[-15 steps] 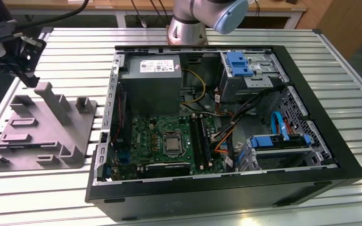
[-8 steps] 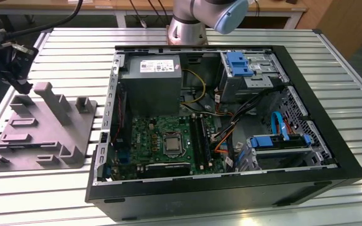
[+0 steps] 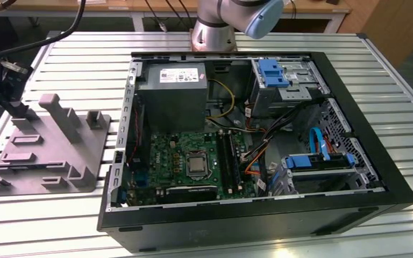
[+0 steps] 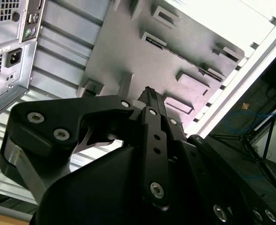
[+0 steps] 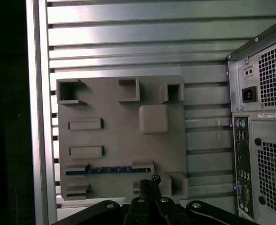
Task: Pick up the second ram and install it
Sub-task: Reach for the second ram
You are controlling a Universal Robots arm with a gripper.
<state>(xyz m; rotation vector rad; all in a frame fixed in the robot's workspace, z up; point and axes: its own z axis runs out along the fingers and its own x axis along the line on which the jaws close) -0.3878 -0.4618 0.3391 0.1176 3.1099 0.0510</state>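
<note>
Exterior view: a grey slotted plastic holder (image 3: 49,150) lies beside the black computer case (image 3: 264,226). First wrist view: the thin dark-blue second ram (image 5: 103,170) rests in a holder slot. Second wrist view: the black gripper (image 4: 149,93) has its fingers together, empty; spread them, then centre squarely over the board

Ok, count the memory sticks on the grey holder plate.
1. The memory stick sits in a slot of the grey holder plate, close to the gripper. The gripper covers part of the plate's edge, so another could be hidden there.
</note>
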